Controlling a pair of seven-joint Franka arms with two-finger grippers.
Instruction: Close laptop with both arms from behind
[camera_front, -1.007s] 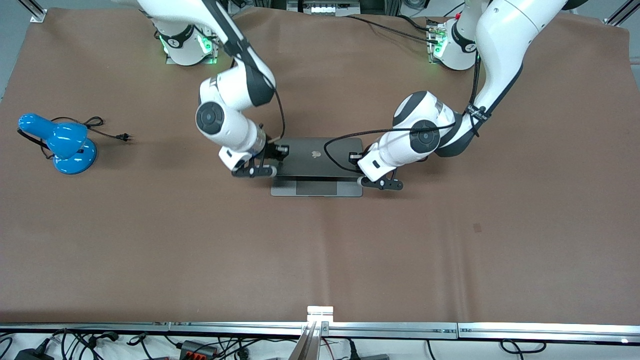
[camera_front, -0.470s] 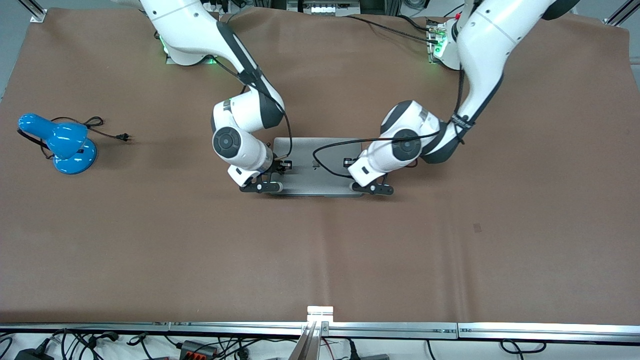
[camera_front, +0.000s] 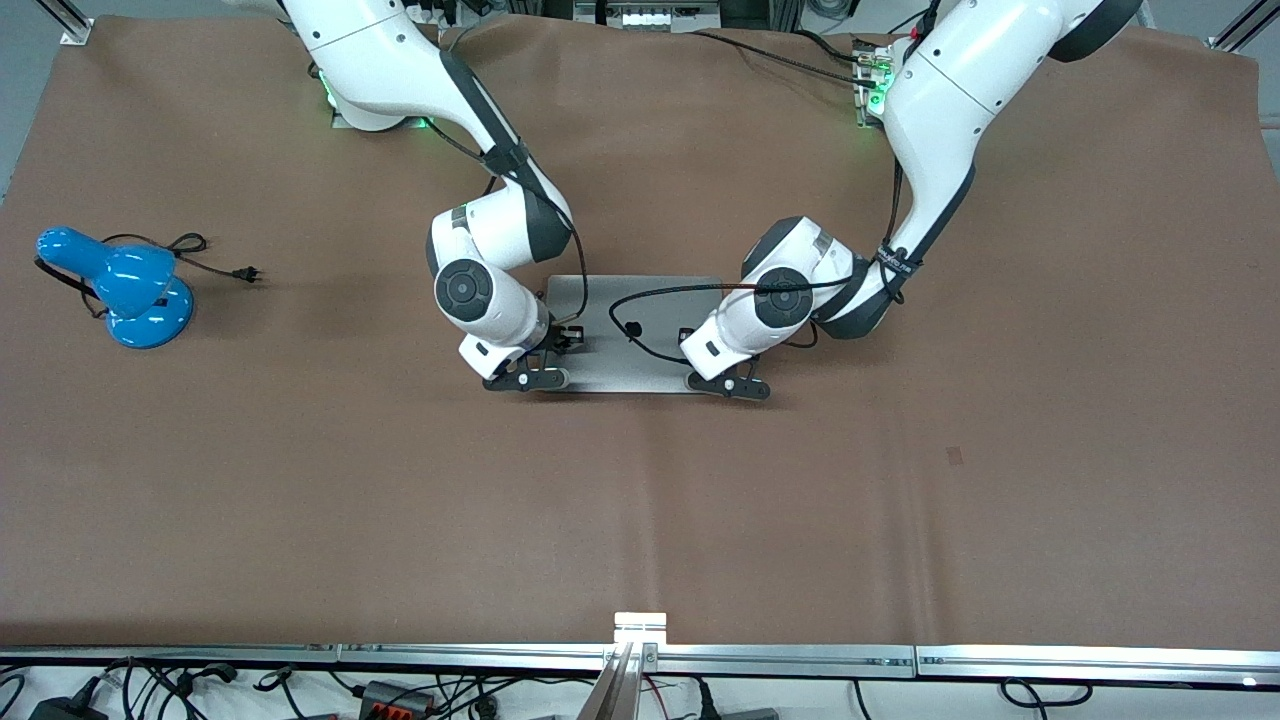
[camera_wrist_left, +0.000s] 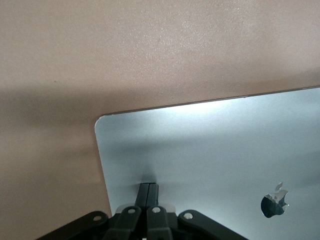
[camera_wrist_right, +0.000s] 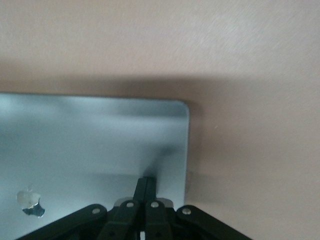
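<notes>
Left gripper (camera_wrist_left: 148, 189) fingers pressed together, tips touching grey laptop (camera_wrist_left: 210, 150) lid near its corner, apple logo (camera_wrist_left: 275, 202) visible, brown table (camera_wrist_left: 125, 55) around.

High front view; wrists near laptop lid (camera_wrist_left: 210, 150)

The laptop (camera_front: 630, 335) hides its keys and screen.

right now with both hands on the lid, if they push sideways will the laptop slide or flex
The laptop lies flat and closed on the brown mat, so it would probably slide as one stiff slab. Its smooth metal lid looks slippery under the shut left hand and right hand, which might skid.
</notes>
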